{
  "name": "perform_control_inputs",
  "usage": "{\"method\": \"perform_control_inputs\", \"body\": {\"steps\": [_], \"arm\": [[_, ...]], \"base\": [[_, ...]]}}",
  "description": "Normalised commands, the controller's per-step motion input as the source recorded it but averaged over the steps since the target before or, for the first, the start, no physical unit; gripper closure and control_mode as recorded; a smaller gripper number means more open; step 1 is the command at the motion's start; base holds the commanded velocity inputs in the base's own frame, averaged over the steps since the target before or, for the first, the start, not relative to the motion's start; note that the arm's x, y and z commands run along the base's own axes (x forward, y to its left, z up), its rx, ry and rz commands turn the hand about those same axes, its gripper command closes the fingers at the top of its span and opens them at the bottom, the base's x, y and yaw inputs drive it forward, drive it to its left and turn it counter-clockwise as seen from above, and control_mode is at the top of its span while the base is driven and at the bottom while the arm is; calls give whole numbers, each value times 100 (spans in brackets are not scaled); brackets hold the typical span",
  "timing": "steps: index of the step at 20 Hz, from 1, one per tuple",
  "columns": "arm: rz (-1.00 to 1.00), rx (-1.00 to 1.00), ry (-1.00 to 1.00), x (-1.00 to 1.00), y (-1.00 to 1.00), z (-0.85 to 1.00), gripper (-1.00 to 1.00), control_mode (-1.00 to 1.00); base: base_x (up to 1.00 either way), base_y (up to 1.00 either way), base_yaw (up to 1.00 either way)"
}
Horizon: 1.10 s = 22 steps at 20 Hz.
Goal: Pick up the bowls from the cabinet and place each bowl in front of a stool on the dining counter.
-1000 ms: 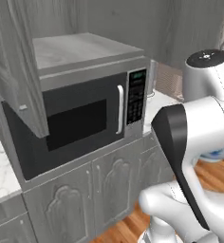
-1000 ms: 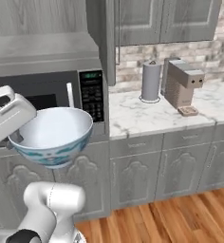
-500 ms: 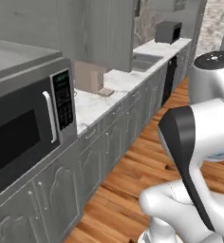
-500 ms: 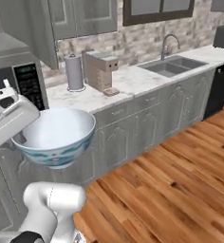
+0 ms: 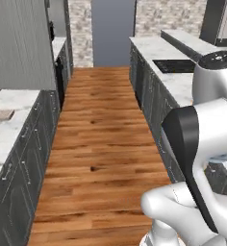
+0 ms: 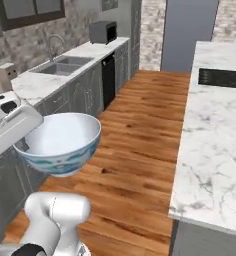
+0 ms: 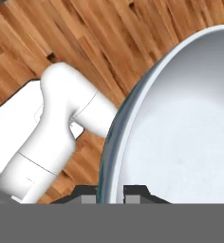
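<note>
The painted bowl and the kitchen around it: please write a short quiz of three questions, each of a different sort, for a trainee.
1. True or false: the pincer is shut on the rim of the painted bowl.
2. The bowl is A) upside down, B) upright and empty, C) full of fruit?
3. Fill in: in the right base view, the sink is set into the marble worktop on the ____ side of the wooden floor.

Key: 1 true; 2 B; 3 left.

white bowl (image 6: pixel 60 140) with blue-teal pattern, brown wood floor (image 6: pixel 140 150)
</note>
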Motion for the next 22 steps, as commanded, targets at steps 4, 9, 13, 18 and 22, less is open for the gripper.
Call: {"method": "perform_control_inputs", "body": {"steps": [4, 9, 13, 18, 22], "arm": [[0, 0, 0, 0, 0, 0, 100, 100], [0, 0, 0, 0, 0, 0, 100, 100], [0, 0, 0, 0, 0, 0, 100, 100], [0, 0, 0, 0, 0, 0, 100, 100], [0, 0, 0, 0, 0, 0, 100, 100]], "base": [[-62, 0, -82], [-33, -4, -73], [15, -71, -37], [18, -99, -4], [0, -100, 0]]}}
